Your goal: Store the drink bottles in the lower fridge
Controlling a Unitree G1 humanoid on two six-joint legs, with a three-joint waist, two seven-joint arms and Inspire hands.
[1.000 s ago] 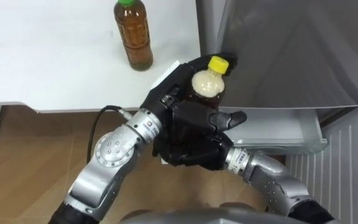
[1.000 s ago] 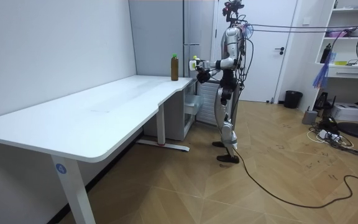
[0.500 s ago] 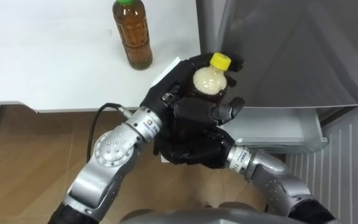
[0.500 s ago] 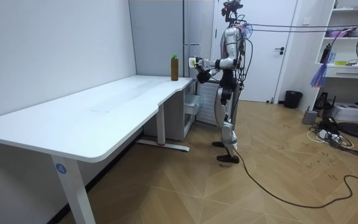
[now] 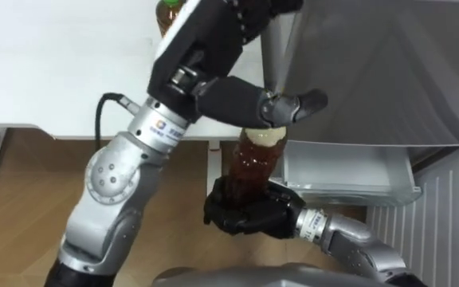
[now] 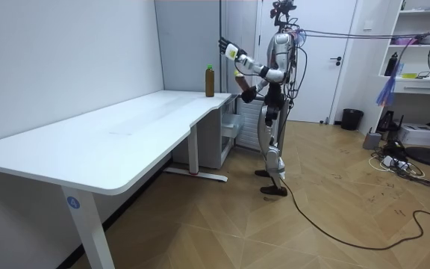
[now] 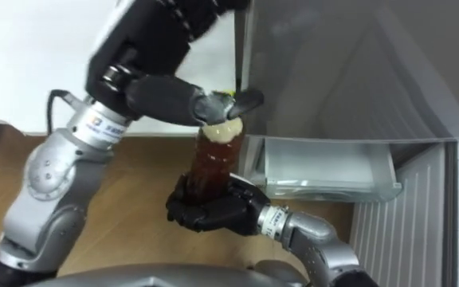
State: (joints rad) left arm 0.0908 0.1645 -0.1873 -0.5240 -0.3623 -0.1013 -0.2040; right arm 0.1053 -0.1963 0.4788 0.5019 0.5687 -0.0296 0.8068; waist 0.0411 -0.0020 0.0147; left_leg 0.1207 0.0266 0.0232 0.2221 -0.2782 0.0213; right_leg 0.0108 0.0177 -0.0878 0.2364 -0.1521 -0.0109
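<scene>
A brown drink bottle [image 5: 252, 166] with pale liquid at its neck stands upright in my right hand [image 5: 245, 217], whose dark fingers are curled round its base, low in front of my body. My left hand [image 5: 213, 32] is lifted above it with straight fingers, and its thumb reaches across just over the bottle's top, hiding the cap. A second brown bottle [image 6: 210, 81] with a green cap stands on the white table [image 5: 54, 64] near its corner. To the right is the grey fridge [image 5: 373, 64], with its lower drawer [image 5: 349, 171] pulled open.
In the room view I stand at the table's end, facing the fridge [image 6: 237, 30]. Wooden floor lies below the table edge. A ribbed white panel [image 5: 445, 215] shows at the lower right beside the open drawer.
My left hand has let go of the bottle and risen up over the table's corner. The right hand alone now holds the bottle, lower than before.
</scene>
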